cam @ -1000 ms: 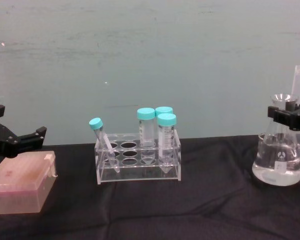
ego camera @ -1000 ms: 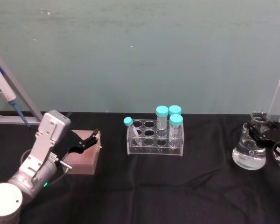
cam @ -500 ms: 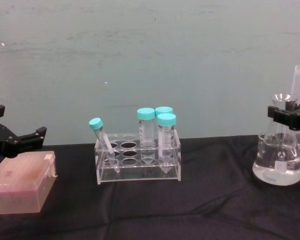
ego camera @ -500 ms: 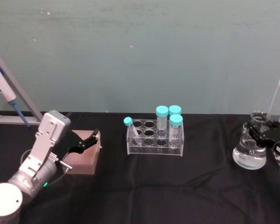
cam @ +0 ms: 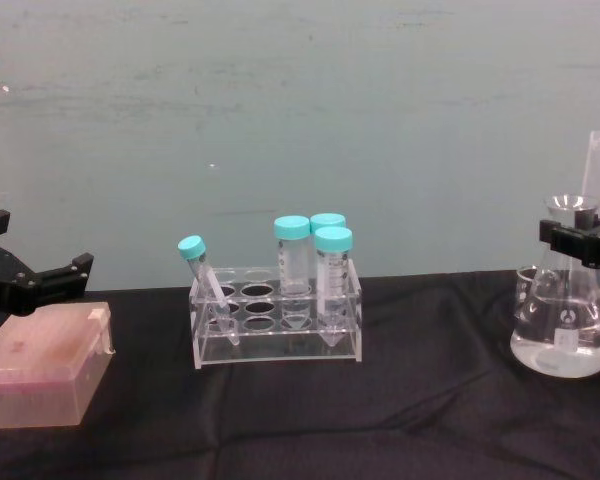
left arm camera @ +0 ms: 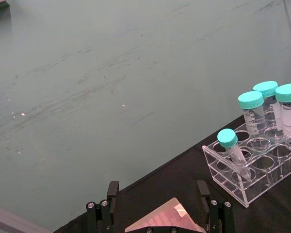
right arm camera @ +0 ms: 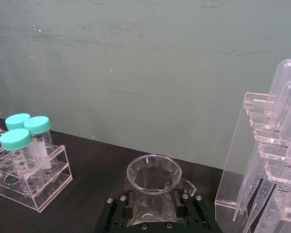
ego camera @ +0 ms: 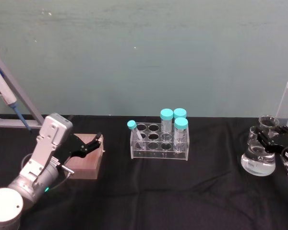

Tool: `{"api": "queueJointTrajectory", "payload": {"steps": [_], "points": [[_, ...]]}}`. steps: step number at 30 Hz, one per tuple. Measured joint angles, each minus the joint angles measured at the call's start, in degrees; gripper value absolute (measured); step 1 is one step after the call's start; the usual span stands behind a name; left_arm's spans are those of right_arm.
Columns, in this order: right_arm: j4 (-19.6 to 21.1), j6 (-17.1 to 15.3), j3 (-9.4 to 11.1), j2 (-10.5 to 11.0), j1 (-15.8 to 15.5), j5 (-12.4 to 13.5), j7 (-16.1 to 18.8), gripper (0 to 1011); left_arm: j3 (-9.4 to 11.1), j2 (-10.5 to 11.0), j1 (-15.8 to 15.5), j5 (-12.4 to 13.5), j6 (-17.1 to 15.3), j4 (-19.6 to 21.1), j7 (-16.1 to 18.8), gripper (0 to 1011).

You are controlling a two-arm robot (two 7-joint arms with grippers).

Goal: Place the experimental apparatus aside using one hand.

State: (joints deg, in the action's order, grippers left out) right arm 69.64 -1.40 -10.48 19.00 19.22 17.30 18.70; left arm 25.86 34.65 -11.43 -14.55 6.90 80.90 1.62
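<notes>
Clear liquid in tool-held flask (cam: pixel 563 322)

Setting: laboratory bench setup. Evidence as follows.

Desk (ego camera: pixel 149 191) covered in black cloth, set against a plain teal wall (ego camera: pixel 144 52).

Centre of desk: clear acrylic tube rack (ego camera: pixel 158 143) holding teal-capped sample tubes (ego camera: pixel 181 130); one smaller capped tube leans in a front hole.

Right edge: conical glass flask (cam: pixel 562 325) with clear liquid in its base; beside it a tall acrylic stand (right arm camera: pixel 262 170) carrying plastic pipettes (right arm camera: pixel 281 77).

Left side: pink pipette-tip box (cam: pixel 42 378) on the cloth; behind it a handheld pipettor (ego camera: pixel 2 86) hung on a grey metal frame.

All items are labware; no household or office goods seen.
</notes>
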Motion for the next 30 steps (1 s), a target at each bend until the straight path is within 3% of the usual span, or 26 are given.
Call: {"api": "queueJointTrajectory", "payload": {"steps": [30], "points": [[-0.35, -0.42, -0.07, 0.00, 0.31, -0.21, 0.08, 449, 0.00, 0.00, 0.00, 0.00, 0.00, 0.00, 0.00, 1000]]}}
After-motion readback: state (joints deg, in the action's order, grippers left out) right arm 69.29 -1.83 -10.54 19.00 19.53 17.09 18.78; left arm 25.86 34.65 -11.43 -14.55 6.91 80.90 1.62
